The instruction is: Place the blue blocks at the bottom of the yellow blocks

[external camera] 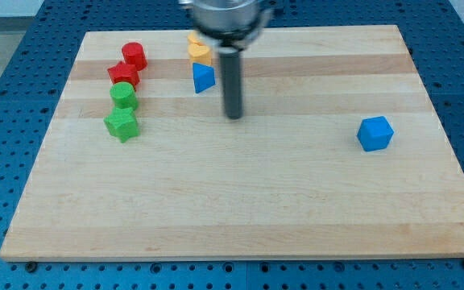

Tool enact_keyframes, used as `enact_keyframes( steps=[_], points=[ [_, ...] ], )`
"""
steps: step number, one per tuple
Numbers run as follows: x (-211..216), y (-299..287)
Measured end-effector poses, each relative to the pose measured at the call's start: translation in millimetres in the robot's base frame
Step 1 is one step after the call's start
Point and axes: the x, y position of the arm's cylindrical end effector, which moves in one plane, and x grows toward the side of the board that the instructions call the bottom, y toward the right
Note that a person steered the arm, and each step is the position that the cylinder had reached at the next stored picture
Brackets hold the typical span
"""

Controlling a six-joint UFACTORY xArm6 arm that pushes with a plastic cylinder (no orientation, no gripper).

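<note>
Wooden bench [240,201] filling most of the view, set on a blue perforated base [6,48] visible around its edges.

Dark rod descending from a metal mount cut off by the view's top; my tip [233,117] resting on the bench, just to the view's right of and slightly below the blue triangular block [203,78], apart from it. No tool with jaws in sight, so no spread or pinched state to tell; only the plain rod end.

Yellow blocks [199,49] near the view's top, partly hidden behind the rod's mount; two seemingly stacked close together, exact shapes hard to make out, the lower one perhaps heart-like. Blue triangular block directly beneath them toward the view's bottom, touching or nearly touching; contact not certain.

Blue hexagonal-looking block [374,133] well apart at the view's right, alone, far from the yellow blocks.

At the view's left, a column of four: red cylinder-like block [134,55] on top, red star-like block [124,75] below it, green round block [124,96] next, green star-like block [122,124] lowest. Neighbours close or touching; edges between them unclear.
</note>
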Motion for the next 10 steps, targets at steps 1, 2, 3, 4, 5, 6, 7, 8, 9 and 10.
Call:
enact_keyframes(
  steps=[1,2,3,4,5,6,7,8,9,10],
  points=[
    [-47,114],
    [-42,225],
    [30,272],
    [70,255],
    [88,226],
    [73,211],
    [58,204],
    [61,165],
    [71,143],
    [83,126]
  ],
)
